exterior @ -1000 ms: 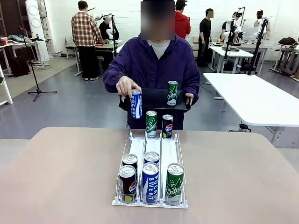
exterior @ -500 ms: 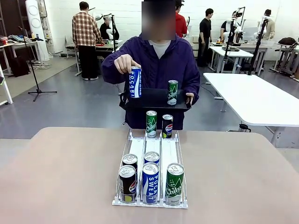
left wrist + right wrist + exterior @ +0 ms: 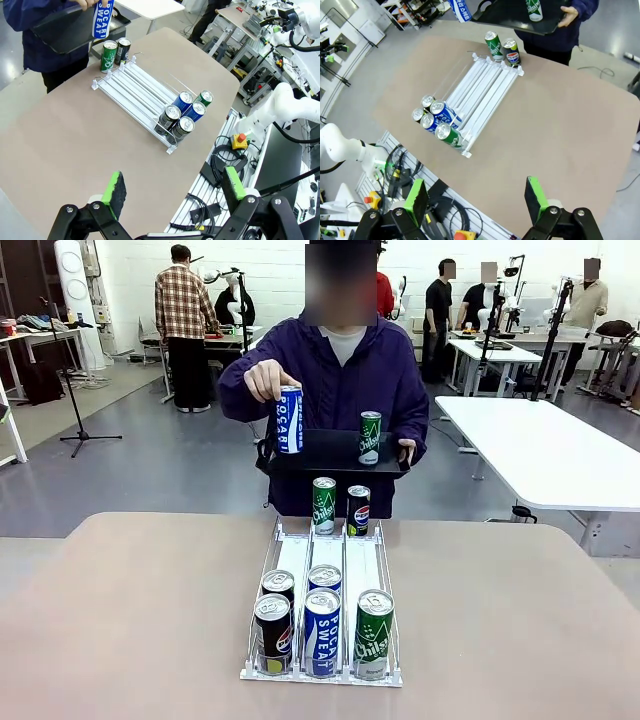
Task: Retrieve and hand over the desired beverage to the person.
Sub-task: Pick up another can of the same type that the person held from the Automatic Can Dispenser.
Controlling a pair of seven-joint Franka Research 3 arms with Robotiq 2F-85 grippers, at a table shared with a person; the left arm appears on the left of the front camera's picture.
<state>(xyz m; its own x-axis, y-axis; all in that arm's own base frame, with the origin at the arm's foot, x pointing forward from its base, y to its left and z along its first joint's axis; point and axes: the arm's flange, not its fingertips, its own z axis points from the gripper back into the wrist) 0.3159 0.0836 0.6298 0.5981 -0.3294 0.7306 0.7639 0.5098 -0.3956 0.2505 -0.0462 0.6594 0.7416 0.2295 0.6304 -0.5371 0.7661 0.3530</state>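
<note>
Blue can (image 3: pixel 289 420) has risen beyond tan table (image 3: pixel 130 610).

Person (image 3: pixel 330 370): dark purple jacket, white shirt under it. Held can (image 3: pixel 289 420) blue with white lettering. Tray (image 3: pixel 330 455) black, tray can (image 3: pixel 369 437) green. Rack (image 3: pixel 358 565) white, bench (image 3: pixel 130 610) tan. Far end: green can (image 3: pixel 324 505), dark can (image 3: pixel 358 510) (red-blue logo). Near row: black can (image 3: pixel 272 633), blue can (image 3: pixel 322 632), front green can (image 3: pixel 374 634). Left tool (image 3: pixel 173 185), right tool (image 3: pixel 476 194): black, green pads (image 3: pixel 115 187).
</note>
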